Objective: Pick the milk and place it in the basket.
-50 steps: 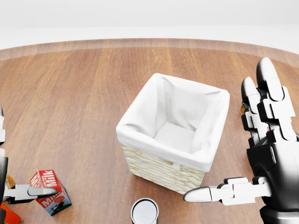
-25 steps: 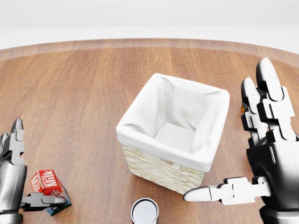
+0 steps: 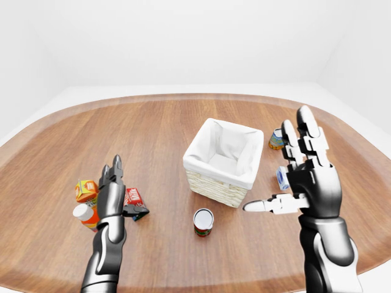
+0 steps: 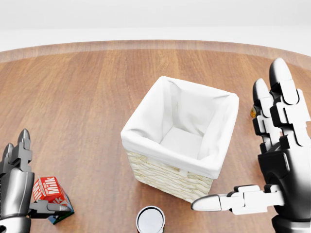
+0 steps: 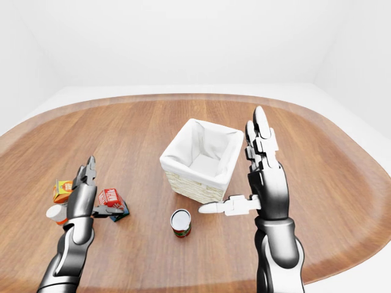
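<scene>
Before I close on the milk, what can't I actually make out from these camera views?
- Milk: in the head view the left robot hand covers its left side; finger contact unclear.
- Can: cut off by the head view's bottom edge.
- Blue-white item and small can: partly hidden behind the right robot hand in the left-eye view; labels too small.
- Basket: far outer walls unseen.

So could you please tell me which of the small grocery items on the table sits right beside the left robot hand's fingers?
The red milk carton, just right of the left robot hand. The orange carton and the bottle sit on the hand's other side.
</scene>
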{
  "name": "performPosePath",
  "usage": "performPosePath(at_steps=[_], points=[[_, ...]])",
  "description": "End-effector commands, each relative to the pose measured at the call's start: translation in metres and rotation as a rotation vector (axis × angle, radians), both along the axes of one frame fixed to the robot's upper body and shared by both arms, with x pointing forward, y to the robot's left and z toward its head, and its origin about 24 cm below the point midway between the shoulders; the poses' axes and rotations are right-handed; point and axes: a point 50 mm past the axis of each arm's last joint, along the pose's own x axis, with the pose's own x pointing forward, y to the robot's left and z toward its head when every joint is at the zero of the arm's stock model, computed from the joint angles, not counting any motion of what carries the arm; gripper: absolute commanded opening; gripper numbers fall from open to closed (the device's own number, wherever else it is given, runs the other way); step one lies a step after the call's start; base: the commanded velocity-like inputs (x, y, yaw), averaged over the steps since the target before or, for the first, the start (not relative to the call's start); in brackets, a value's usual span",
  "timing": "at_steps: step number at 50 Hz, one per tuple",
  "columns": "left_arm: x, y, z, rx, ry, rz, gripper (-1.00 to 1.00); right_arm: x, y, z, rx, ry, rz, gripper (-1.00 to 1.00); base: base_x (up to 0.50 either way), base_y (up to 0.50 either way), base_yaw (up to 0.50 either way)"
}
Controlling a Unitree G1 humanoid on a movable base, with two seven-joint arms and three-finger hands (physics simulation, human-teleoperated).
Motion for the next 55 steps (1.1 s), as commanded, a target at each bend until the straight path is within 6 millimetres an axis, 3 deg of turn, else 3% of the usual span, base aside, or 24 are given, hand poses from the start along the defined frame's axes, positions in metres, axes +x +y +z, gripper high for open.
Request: performPosePath(at_steps=[1,28,34,46,47,48,49,55], points=[[0.007,0.004,-0.011,0.031,0.031,0.025,1.0,-0.001,0.0,0.0,0.0,-0.002,0.001,1.0,0.0,0.0,0.0],[0.021,0.011,-0.033,0.007,0.126,0.056,1.0,-0.001,0.002,-0.001,-0.002,0.006,0.006,1.0,0.0,0.0,0.0],[0.023,0.021,-0.053,0.078,0.202,0.118,1.0,-0.001,0.002,-0.001,-0.002,0.003,0.005,1.0,0.0,0.0,0.0],[0.023,0.028,-0.069,0.079,0.303,0.15,1.0,-0.001,0.002,0.001,-0.001,-0.003,0.004,1.0,0.0,0.0,0.0],[0.023,0.028,-0.07,0.068,0.319,0.145,0.27,-0.001,0.002,0.001,-0.002,-0.004,0.003,1.0,0.0,0.0,0.0],[0.022,0.028,-0.071,0.054,0.327,0.145,-0.74,-0.002,0.002,0.001,-0.001,-0.004,0.004,1.0,0.0,0.0,0.0],[0.022,0.028,-0.072,0.025,0.339,0.141,-1.0,-0.001,0.002,0.001,-0.002,-0.004,0.003,1.0,0.0,0.0,0.0],[0.023,0.026,-0.07,0.029,0.326,0.131,-1.0,-0.001,0.001,0.002,-0.001,-0.009,0.002,1.0,0.0,0.0,0.0]])
